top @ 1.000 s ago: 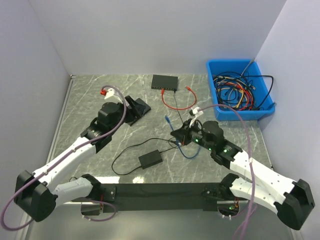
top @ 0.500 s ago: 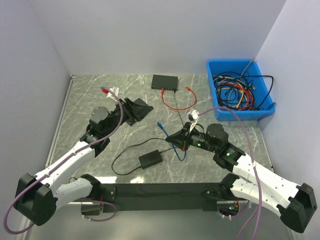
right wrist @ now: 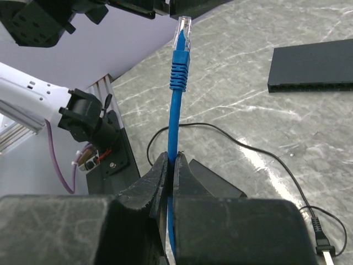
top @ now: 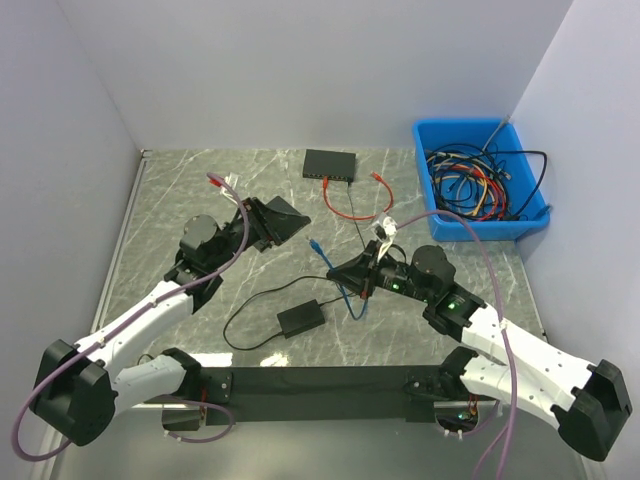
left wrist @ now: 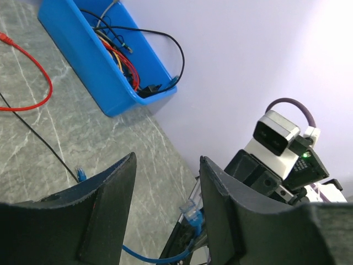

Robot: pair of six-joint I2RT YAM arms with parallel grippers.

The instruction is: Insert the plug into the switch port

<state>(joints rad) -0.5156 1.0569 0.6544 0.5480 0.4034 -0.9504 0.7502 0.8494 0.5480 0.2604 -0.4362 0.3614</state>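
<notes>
Pinching the blue patch cable (right wrist: 175,110) a short way below its strain-relief boot, the right gripper (right wrist: 172,168) is seen with its black fingers pressed tight against the thin round cord. The plug (right wrist: 182,26), a small clear plastic connector on a ribbed blue boot, is held off the table (top: 200,190), its tip pointed towards the left gripper (left wrist: 165,204). It is kept well apart from the switch (top: 328,164), a flat matte-black box near the far edge.

The left gripper's broad, dull-black fingers are spread apart and nothing is held between them; the plug is seen beyond the gap, not within it.

A red cable (top: 350,208) is looped on the grey-green marbled tabletop beside the switch, one end at its front face. A small black power adapter (top: 301,318) with a thin black lead is laid nearer the arms. A glossy blue plastic bin (top: 440,225), heaped with tangled cables, is set at the right.

Compared with a second ago, the right gripper and the plug are found further left, and the left gripper's fingers are set closer together and turned more towards the plug.
</notes>
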